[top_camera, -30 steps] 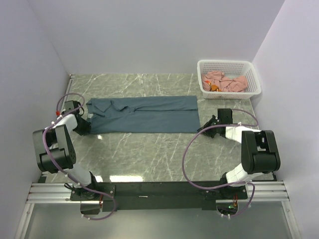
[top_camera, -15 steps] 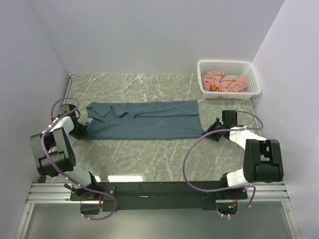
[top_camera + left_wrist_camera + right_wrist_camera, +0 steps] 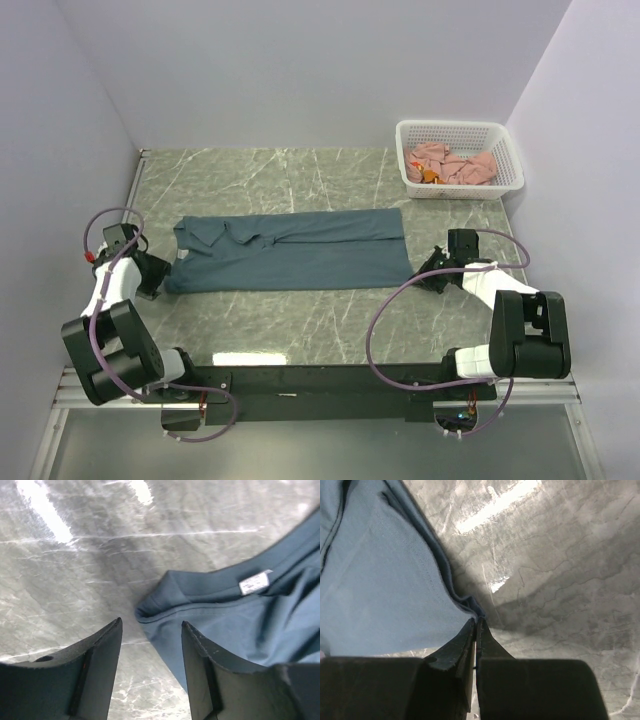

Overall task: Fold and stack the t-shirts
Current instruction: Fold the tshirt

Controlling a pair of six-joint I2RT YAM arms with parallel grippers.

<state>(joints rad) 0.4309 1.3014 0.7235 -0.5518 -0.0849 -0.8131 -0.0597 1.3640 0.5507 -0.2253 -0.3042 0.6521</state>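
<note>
T-shirt point(image 3: 290, 250) slid nearer; left gripper point(image 3: 151, 623) opened, right gripper point(image 3: 476, 622) apparently pinching.

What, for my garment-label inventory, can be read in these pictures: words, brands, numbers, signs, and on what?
No text is legible.
White neck tag on the slate-blue t-shirt: any print is too blurred to read.
Basket: no lettering visible.

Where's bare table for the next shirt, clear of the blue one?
Bare strips of grey marbled tabletop: between the dark slate-blue cloth t-shirt and the back wall, left of the white plastic lattice basket; and between shirt and arm bases. Crowded: shirt ends, at the left end effector and right end effector.
</note>
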